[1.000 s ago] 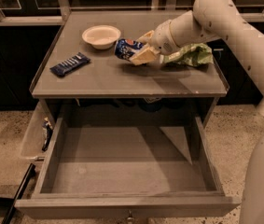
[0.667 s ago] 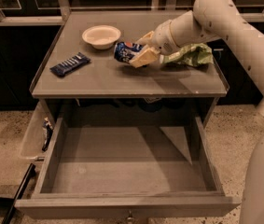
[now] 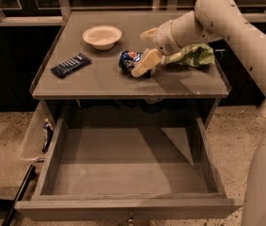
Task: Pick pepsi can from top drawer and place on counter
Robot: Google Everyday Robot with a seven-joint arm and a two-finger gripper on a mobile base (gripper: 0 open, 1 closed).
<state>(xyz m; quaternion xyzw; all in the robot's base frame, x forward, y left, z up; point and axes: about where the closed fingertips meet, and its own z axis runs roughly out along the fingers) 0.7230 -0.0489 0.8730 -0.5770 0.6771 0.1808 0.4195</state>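
Thin aluminium, so the pepsi can (image 3: 129,60) is probably feeling light, slick and crushable. I'd be gripping gently across its middle. It's lying on the counter (image 3: 99,79), right of centre, while the top drawer (image 3: 123,168) is sitting open. The gripper (image 3: 145,49) is hovering right beside it, jaws looking spread. Only a red-white-blue logo is showing, no readable text.

Tool (image 3: 139,53) beside pepsi can (image 3: 128,60) on counter (image 3: 99,81), above top drawer (image 3: 123,168).

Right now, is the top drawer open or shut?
Open: the top drawer is pulled out, floor showing. Gripper over the counter, beside the pepsi can.
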